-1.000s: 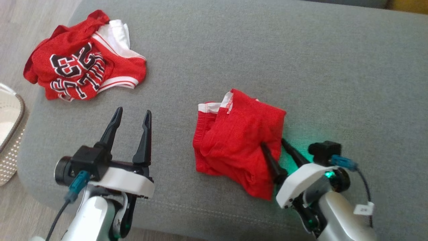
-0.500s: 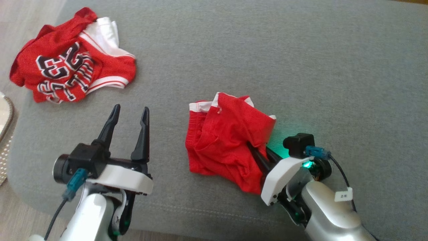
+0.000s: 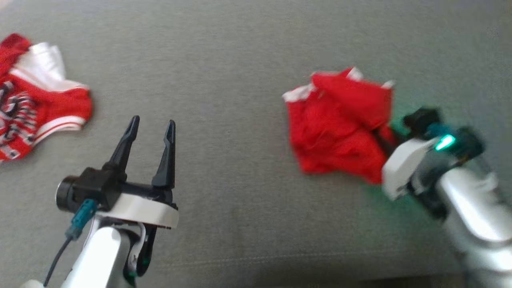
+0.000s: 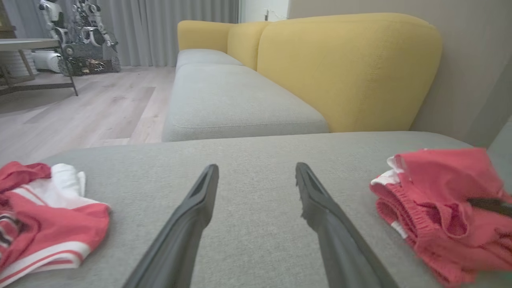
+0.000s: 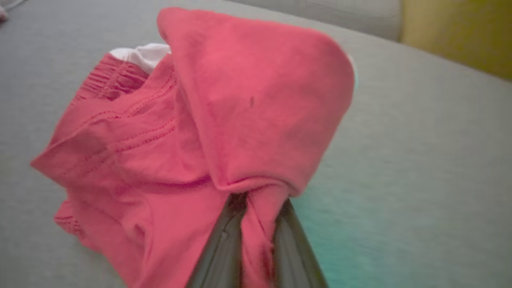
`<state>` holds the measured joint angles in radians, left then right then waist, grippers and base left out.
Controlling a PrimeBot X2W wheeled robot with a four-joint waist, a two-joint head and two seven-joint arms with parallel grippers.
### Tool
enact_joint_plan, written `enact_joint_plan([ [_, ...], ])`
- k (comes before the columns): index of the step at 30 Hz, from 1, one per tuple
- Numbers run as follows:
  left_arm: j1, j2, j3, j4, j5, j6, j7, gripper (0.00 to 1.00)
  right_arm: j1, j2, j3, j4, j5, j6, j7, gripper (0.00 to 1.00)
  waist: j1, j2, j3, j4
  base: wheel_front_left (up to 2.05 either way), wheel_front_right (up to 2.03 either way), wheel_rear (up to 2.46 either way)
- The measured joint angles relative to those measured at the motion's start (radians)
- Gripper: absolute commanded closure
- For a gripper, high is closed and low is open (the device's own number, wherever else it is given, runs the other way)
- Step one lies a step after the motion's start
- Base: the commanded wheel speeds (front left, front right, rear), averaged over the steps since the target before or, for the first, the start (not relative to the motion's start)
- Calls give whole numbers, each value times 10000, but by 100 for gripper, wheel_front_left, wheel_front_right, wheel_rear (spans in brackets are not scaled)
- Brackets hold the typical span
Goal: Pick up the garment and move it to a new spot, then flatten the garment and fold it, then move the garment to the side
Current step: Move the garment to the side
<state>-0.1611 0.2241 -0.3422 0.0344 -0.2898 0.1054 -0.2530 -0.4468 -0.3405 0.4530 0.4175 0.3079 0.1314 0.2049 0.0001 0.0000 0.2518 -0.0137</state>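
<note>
Garment (image 3: 340, 132) (red, bunched) pinched by right gripper (image 5: 262, 204), left gripper (image 3: 153, 121) spread

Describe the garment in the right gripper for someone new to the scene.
Two red garments lie on the grey sofa cushion. It is the one on the robot's right, pinched by the right gripper: plain red shorts with white trim, whereas the left jersey carries dark print.

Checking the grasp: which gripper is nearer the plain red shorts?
Right. The right gripper clamps the red shorts; the left gripper hangs open, apart, off to their left.
</note>
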Motion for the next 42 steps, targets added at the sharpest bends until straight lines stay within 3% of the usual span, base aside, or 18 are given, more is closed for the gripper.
enact_joint_plan([
  [9, -685, 109, -17, -276, 84, -98, -12, 0, -1060, -2408, -589, -1605, 516, 0, 2236, 100, 1, 0, 943, -804, 0, 0, 0],
  [16, -1051, 148, -21, -309, 86, -144, -12, 0, -1229, -3292, -1684, -1793, 794, 0, 2987, 100, 0, 0, 1603, -976, 0, 0, 0],
  [27, -1278, 314, -4, -336, 86, -268, -12, 0, -1405, -3219, -3160, -1661, 598, 0, 3233, 100, 0, 0, 2135, -1218, 0, 0, 0],
  [37, -1569, 391, -29, -345, 86, -276, -4, 0, -1604, -1668, -4729, -627, -107, 0, 2355, 100, 0, 0, 2355, -1382, 0, 0, 0],
  [40, -1577, 420, -35, -343, 86, -274, 8, 0, -1626, -1386, -4938, -397, -188, 0, 2067, 31, 0, 0, 2340, -1372, 0, 0, 0],
  [41, -1578, 428, -35, -343, 86, -274, 8, 0, -1627, -1325, -4941, -336, -190, 0, 2011, 0, 0, 0, 2327, -1368, 0, 0, 0],
  [42, -1578, 435, -36, -343, 86, -274, 8, 0, -1626, -1271, -4941, -305, -215, 0, 1983, 0, 0, 0, 2311, -1367, 0, 0, 0],
])
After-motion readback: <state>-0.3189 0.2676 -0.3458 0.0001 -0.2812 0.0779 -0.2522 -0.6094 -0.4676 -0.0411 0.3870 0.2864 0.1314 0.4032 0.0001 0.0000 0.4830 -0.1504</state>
